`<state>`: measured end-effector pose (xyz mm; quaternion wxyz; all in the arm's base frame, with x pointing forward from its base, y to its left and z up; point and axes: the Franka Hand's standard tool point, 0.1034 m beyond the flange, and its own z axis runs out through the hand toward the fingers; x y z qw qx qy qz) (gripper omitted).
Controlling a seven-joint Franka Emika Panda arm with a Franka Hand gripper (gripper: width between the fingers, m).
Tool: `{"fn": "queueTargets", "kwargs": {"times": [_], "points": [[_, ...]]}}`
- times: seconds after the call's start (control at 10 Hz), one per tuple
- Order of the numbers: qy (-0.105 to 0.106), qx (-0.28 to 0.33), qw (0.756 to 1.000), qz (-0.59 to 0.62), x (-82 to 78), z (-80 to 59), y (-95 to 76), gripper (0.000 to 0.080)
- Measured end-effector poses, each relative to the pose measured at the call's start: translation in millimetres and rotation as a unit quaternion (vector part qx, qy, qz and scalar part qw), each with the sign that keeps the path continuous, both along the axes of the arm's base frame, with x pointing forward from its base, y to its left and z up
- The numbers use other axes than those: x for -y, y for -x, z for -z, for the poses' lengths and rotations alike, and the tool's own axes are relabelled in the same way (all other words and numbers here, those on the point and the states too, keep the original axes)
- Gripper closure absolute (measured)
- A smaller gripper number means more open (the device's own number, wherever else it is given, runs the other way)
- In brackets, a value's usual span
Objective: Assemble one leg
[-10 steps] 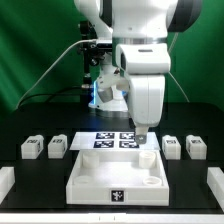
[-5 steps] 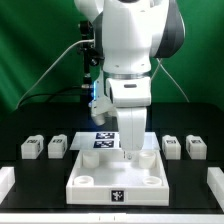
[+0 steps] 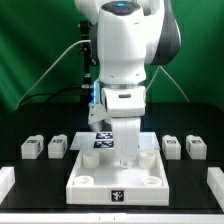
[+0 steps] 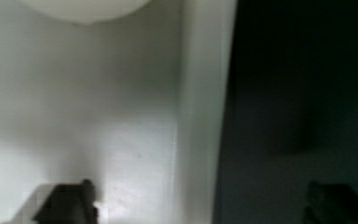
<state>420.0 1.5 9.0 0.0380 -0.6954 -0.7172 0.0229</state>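
Four legs, small white tagged blocks, stand in a row on the black table: two at the exterior view's left (image 3: 31,148) (image 3: 58,147) and two at its right (image 3: 171,146) (image 3: 196,147). My gripper (image 3: 122,160) hangs low over the back part of the large white square tray-like part (image 3: 90,182), away from every leg. In the wrist view the gripper (image 4: 202,205) is open with the tray-like part's back wall between its dark fingertips (image 4: 64,200). Below it lie the white part's surface (image 4: 105,120) and the dark table. No leg shows in the wrist view.
The marker board (image 3: 100,141) lies behind the tray-like part. White blocks sit at the table's front corners (image 3: 5,180) (image 3: 215,180). A round recess (image 4: 87,8) of the tray-like part shows in the wrist view.
The arm has swung toward the exterior view's left and lowered, bringing the gripper from the tray-like part's back right to its back middle. The legs have not moved.
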Motion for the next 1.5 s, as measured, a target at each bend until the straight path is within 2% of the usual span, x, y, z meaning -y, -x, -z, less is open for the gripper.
{"fn": "queueTargets", "kwargs": {"times": [0.1,0.2,0.3,0.4,0.6,1.2,1.3,1.5], "points": [[0.0,0.0,1.0,0.0,0.1,0.1,0.1,0.0372],[0.0,0.0,1.0,0.0,0.1,0.1,0.1,0.0372],[0.0,0.0,1.0,0.0,0.1,0.1,0.2,0.0568],[0.0,0.0,1.0,0.0,0.2,0.1,0.1,0.0713],[0.0,0.007,1.0,0.001,0.3,-1.1,-3.0,0.0736],[0.0,0.007,1.0,0.001,0.3,-1.2,-3.1,0.0736],[-0.001,0.009,1.0,0.001,-0.1,-1.3,-6.0,0.0736],[-0.003,0.019,1.0,-0.001,-4.9,-1.1,-25.1,0.0736]]}}
